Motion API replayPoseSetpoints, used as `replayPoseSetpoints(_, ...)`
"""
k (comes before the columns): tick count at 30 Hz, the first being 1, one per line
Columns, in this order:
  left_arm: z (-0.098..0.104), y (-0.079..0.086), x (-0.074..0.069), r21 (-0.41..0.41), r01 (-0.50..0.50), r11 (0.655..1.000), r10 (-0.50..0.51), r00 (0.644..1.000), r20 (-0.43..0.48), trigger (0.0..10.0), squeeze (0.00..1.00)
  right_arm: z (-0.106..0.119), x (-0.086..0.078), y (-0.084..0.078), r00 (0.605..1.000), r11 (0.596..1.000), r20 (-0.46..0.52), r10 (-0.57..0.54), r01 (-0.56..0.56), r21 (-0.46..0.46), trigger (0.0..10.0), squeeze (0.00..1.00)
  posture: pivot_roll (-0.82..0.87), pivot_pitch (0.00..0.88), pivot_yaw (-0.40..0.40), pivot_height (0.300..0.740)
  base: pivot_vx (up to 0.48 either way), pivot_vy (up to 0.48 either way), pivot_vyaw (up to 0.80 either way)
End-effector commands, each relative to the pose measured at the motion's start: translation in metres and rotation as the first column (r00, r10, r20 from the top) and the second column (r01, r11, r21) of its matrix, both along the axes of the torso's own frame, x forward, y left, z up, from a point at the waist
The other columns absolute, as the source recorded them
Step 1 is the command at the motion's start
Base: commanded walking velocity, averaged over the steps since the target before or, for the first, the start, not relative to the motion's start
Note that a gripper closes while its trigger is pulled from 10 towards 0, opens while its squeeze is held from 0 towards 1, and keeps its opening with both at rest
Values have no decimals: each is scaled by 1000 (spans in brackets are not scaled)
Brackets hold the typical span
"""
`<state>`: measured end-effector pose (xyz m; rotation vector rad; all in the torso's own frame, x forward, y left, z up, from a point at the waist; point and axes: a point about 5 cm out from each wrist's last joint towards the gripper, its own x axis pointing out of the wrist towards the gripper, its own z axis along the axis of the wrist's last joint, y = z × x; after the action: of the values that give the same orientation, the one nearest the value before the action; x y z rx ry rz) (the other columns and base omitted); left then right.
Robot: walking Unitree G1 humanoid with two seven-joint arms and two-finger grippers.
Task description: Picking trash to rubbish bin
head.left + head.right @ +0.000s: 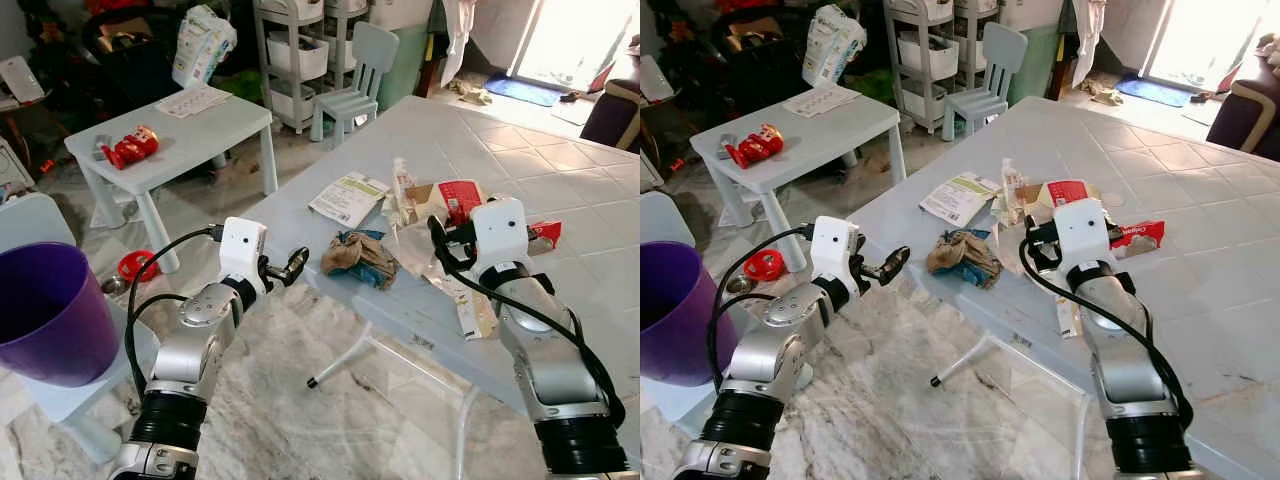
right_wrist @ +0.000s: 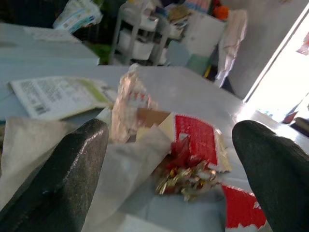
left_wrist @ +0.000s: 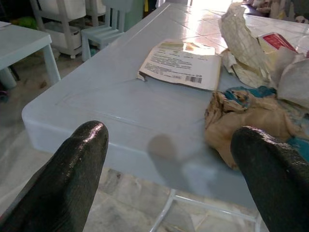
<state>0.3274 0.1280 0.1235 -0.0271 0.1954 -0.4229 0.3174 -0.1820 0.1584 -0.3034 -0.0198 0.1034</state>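
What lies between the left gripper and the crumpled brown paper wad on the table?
Only a bare stretch of table separates the open left gripper from the brown paper wad, seen in the left wrist view.

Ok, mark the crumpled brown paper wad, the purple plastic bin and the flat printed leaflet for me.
crumpled brown paper wad (image 1: 358, 255), left eye view, middle of the wad
purple plastic bin (image 1: 62, 335), left eye view, outer wall
flat printed leaflet (image 3: 181, 64), left wrist view, centre of the sheet
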Motion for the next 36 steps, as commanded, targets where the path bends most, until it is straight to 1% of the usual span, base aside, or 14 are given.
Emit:
replayPoseSetpoints(1,4,-1,3,2,22,1000,-22,1000,0,10000,0,-1,-1,2,999,999,-33,41,-41,5,10000,0,-68,11,-9,740,0,0,0)
replayPoseSetpoints(3,4,-2,2,18,65,998,-65,998,3,10000,0,1,-4,5,994,995,-64,86,-89,-37,10000,0,-71,15,-6,740,0,0,0)
replayPoseSetpoints(4,4,-1,2,23,71,997,-71,997,6,10000,0,0,-7,2,992,994,-92,90,-95,-57,10000,0,-73,17,-5,740,0,0,0)
replayPoseSetpoints(11,10,-3,5,5,76,997,-76,996,49,10000,0,-5,-15,-13,984,994,-164,70,-83,-74,10000,0,-84,24,1,740,0,0,0)
replayPoseSetpoints(13,15,-6,5,-19,86,996,-84,993,82,10000,0,-5,-17,-24,983,995,-180,32,-49,-90,10000,0,-89,26,4,740,0,0,0)
replayPoseSetpoints(16,18,-9,4,8,99,995,-99,987,125,10000,0,-7,-18,-36,976,996,-212,-39,21,-83,10000,0,-90,29,3,740,0,0,0)
replayPoseSetpoints(17,18,-9,4,8,99,995,-99,987,125,10000,0,-7,-18,-36,976,996,-212,-39,21,-83,10000,0,-90,29,3,740,0,0,0)
replayPoseSetpoints(22,15,-14,-1,0,102,995,-101,987,126,10000,0,-23,-23,-39,947,997,-311,-79,80,-8,10000,0,-87,33,3,740,0,0,0)
replayPoseSetpoints(25,13,-16,-4,-3,111,994,-110,986,122,10000,0,-28,-25,-35,938,996,-342,-51,73,53,10000,0,-88,34,4,740,0,0,0)
replayPoseSetpoints(26,13,-16,-4,-3,111,994,-110,986,122,10000,0,-28,-25,-35,938,996,-342,-51,73,53,10000,0,-88,34,4,740,0,0,0)
replayPoseSetpoints(28,11,-17,-4,-3,121,993,-119,986,116,10000,0,-35,-28,-34,920,993,-391,-24,67,98,10000,0,-88,33,5,740,0,0,0)
replayPoseSetpoints(34,11,-19,-3,1,131,991,-130,984,118,10000,0,-49,-35,-30,889,989,-458,24,46,141,10000,0,-89,31,7,740,0,0,0)
replayPoseSetpoints(35,11,-19,-3,2,133,991,-132,984,118,10000,0,-50,-36,-28,885,987,-465,31,46,155,8314,0,-88,31,7,740,0,0,0)
replayPoseSetpoints(36,11,-19,-3,2,133,991,-133,984,118,10000,0,-51,-37,-27,884,986,-467,34,48,162,1647,0,-87,31,8,740,0,0,0)
